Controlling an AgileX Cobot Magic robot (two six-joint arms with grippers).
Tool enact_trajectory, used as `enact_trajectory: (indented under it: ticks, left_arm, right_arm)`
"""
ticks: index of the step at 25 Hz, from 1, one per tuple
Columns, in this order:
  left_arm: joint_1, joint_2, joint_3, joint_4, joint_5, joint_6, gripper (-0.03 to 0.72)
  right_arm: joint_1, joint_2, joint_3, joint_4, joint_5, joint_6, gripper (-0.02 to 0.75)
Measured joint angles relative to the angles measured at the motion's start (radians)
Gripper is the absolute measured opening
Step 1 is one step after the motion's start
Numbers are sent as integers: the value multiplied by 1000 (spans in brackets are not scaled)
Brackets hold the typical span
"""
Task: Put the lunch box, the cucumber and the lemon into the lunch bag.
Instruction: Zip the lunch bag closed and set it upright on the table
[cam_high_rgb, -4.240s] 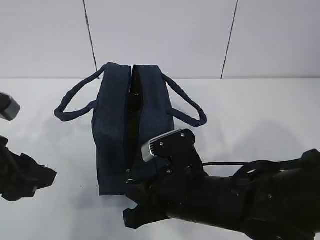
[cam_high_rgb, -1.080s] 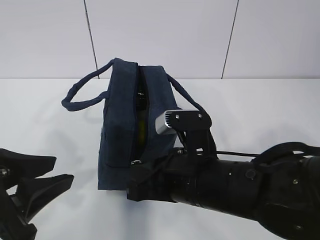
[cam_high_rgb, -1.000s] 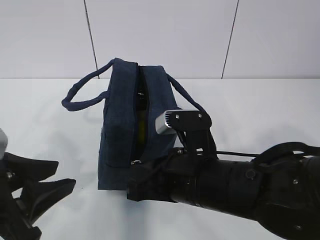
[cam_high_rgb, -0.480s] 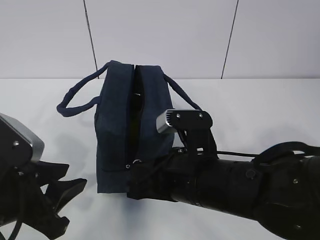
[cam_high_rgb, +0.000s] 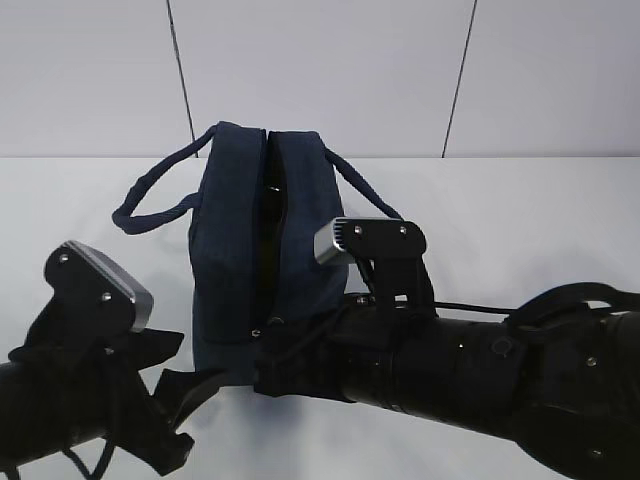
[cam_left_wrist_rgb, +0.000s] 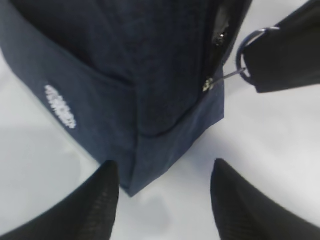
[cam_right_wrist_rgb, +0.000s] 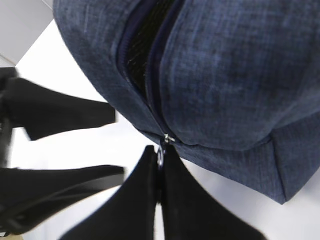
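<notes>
Lunch bag (cam_high_rgb: 240, 270): we judged fabric soft, floppy. Right gripper (cam_right_wrist_rgb: 161, 165) clamped on ring pull (cam_left_wrist_rgb: 248, 54); left gripper (cam_left_wrist_rgb: 162, 192) parted, empty.

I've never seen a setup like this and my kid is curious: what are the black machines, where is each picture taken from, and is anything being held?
They are two robot arms working at a white table. One picture looks along the table from the front; the other two come from cameras on each arm's wrist. A navy lunch bag stands between them, its zipper partly open. The right gripper is shut on the zipper's ring pull. The left gripper is open, its fingers to either side of the bag's near bottom corner, holding nothing. No food shows.
</notes>
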Motion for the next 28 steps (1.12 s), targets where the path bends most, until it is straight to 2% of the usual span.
enact_trajectory:
  ticks: [9, 19, 22, 28]
  left_arm:
    - [0, 135, -55, 11, -117, -14, 431]
    - [0, 211, -105, -2, -157, -14, 420]
    - [0, 215, -105, -2, -174, -14, 341]
    - [0, 215, -106, -2, -177, -14, 71]
  right_arm:
    - [0, 0, 0, 1, 0, 2, -13]
    - [0, -2, -2, 1, 0, 4, -13]
    - [0, -8, -2, 1, 0, 4, -13]
    - [0, -12, -2, 4, 2, 4, -13]
